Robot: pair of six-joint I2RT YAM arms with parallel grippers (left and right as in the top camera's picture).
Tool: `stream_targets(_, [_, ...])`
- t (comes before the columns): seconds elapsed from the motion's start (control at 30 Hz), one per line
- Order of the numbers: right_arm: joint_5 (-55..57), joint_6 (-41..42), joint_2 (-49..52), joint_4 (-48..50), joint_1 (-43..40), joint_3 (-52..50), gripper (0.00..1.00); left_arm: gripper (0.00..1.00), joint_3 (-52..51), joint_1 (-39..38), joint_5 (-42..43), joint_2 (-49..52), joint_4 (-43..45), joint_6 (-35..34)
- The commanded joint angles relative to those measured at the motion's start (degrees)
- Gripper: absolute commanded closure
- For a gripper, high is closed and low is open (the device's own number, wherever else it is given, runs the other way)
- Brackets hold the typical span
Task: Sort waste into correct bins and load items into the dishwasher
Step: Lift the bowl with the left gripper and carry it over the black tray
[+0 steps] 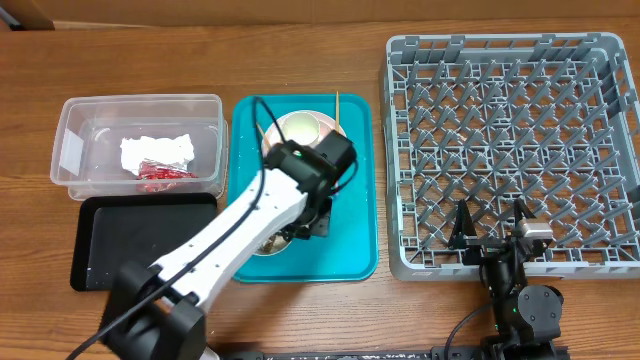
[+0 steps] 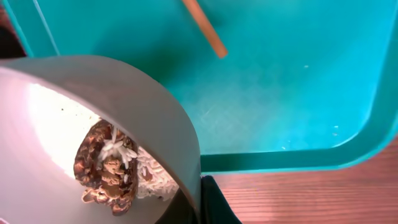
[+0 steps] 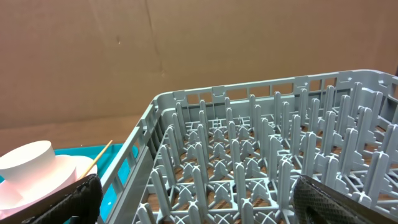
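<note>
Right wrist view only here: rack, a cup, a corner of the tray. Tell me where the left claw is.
Observer: The left claw is shut on the rim of a bowl over the teal tray.
Operator: Give me the bowl's contents.
Observer: Loose rice and brown scraps lie inside it.
Operator: Now report the bins.
Observer: The clear tub holds the napkin and the red wrapper.
</note>
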Motion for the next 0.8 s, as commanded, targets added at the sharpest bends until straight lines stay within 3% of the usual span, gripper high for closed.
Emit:
stream_targets(0.0, [0.11,-0.37,-0.52,0.33,-0.22,-0.59,0.00,0.96,1.14,5.27,8.35,-3.10,-0.44,5.07])
stream_targets(0.5, [0.11,-0.37,-0.52,0.33,-0.22,-0.61,0.00,0.96,1.01,31.87,31.19,-5.11,-3.54,23.15])
stream_targets(0.77, [0.11,-0.37,-0.52,0.33,-0.22,-0.59,0.00,0.96,0.92,41.40,31.54,-5.14,-6.36,26.32])
